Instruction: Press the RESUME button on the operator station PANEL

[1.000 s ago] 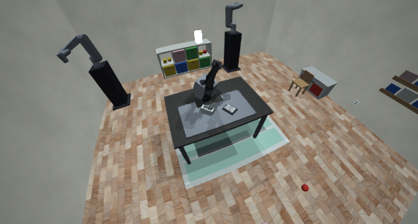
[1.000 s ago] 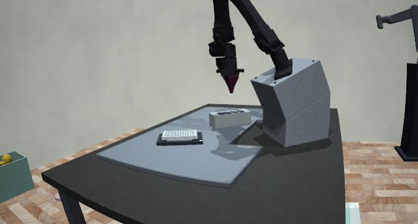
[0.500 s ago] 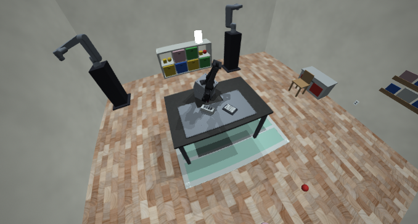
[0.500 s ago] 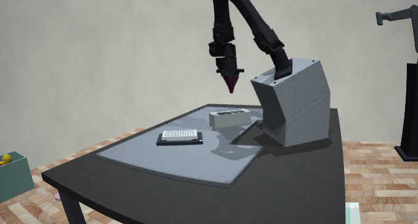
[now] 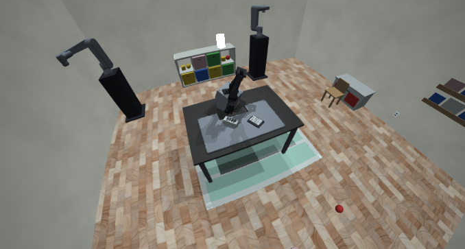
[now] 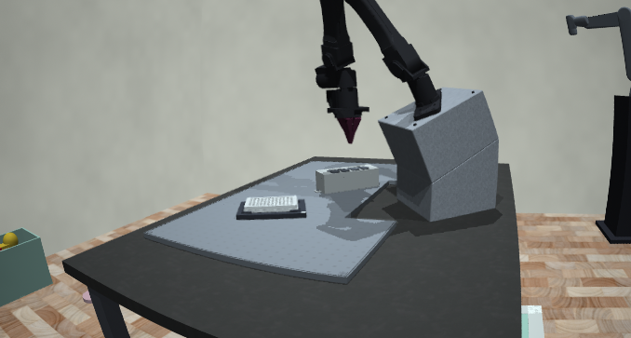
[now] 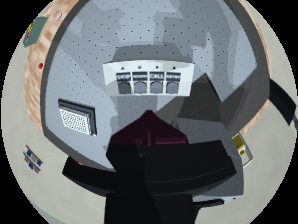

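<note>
Exterior view: the black arm [image 6: 396, 52] rises from a slanted grey pedestal [image 6: 447, 155], folds over at the top and drops its wrist straight down
Gripper: the gripper [image 6: 349, 133] hangs in the air above PANEL, well apart from it, dark red fingers pressed together into a downward point, clenched on nothing
PANEL: a pale grey rectangular box [image 6: 346, 178] on the grey mat [image 6: 279, 248], just in front of the pedestal
Buttons: four alike in a row on PANEL [image 7: 148, 82] in the wrist view; printed names only partly readable, no lamp visibly lit
Plate M06: white, finely gridded [image 6: 271, 203], flat on the dark nest N1 [image 6: 242, 214], beside PANEL
Table: matt black top [image 6: 442, 280]
</note>
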Robot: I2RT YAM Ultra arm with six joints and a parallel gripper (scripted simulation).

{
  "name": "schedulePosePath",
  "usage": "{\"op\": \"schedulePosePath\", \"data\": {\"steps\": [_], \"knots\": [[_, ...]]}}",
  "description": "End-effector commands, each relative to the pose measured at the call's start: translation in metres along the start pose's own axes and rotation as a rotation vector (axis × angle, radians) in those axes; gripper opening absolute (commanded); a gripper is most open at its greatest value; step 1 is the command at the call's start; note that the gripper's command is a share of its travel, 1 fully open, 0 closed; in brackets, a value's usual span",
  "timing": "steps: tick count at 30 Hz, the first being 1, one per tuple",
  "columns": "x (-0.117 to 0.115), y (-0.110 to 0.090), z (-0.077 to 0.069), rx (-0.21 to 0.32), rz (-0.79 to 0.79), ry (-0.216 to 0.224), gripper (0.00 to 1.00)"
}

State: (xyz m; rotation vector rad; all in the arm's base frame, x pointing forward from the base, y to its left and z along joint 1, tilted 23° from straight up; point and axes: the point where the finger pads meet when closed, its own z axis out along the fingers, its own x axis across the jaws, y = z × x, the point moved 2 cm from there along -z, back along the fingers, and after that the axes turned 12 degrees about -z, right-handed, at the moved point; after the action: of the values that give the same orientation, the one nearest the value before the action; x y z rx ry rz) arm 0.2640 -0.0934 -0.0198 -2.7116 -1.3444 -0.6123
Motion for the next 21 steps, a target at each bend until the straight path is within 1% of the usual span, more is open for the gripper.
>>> {"op": "schedulePosePath", "data": {"steps": [1, 2, 4, 10, 12, 16, 18, 19, 21], "knots": [[-0.002, -0.003, 0.008, 0.003, 0.006, -0.003, 0.00], [0.000, 0.016, 0.003, -0.041, 0.001, 0.000, 0.00], [0.002, 0.013, 0.008, -0.033, -0.007, -0.001, 0.00], [-0.003, -0.003, 0.022, 0.002, 0.008, -0.007, 0.00], [-0.001, 0.002, 0.024, -0.008, 0.003, -0.005, 0.00], [-0.003, -0.003, 0.032, 0.002, 0.006, -0.007, 0.00], [-0.003, -0.003, 0.032, 0.002, 0.006, -0.007, 0.00], [-0.002, 0.012, 0.029, -0.032, 0.006, -0.003, 0.00], [0.001, 0.010, 0.034, -0.026, -0.004, -0.002, 0.00]]}}
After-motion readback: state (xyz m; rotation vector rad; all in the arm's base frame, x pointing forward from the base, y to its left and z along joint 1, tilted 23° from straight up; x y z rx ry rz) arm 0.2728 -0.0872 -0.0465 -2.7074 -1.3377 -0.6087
